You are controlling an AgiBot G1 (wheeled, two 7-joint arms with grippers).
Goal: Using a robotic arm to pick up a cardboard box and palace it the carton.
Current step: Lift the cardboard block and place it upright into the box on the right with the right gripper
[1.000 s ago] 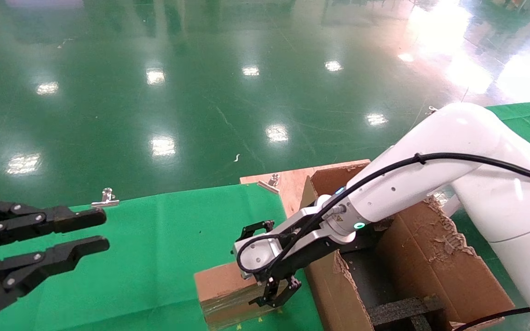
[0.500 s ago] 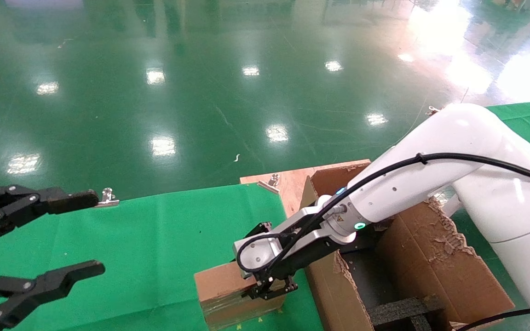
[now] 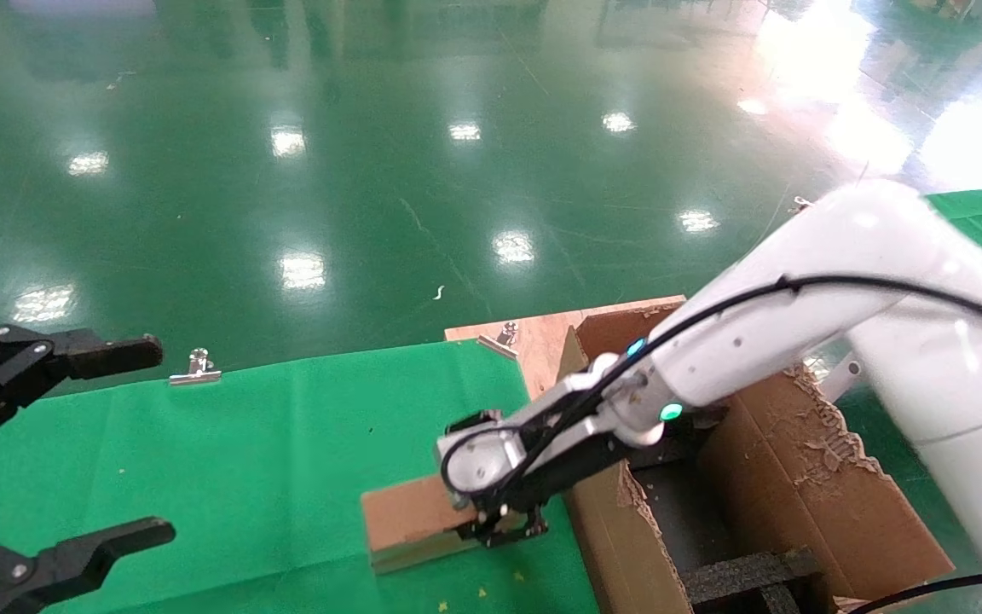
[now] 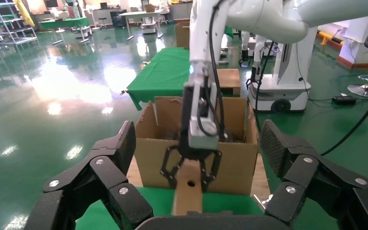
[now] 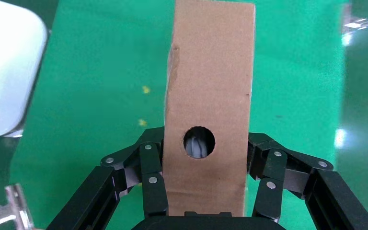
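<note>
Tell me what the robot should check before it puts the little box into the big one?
1. Right pincer shut on the cardboard box: ok, fingers press both sides.
2. Box off the green cloth: cannot tell; it looks tilted up.
3. Carton open on top: ok.
4. Room inside the carton: cannot tell; black foam sits in it.
5. Left pincer out of the way: ok, open, far to the left.
</note>
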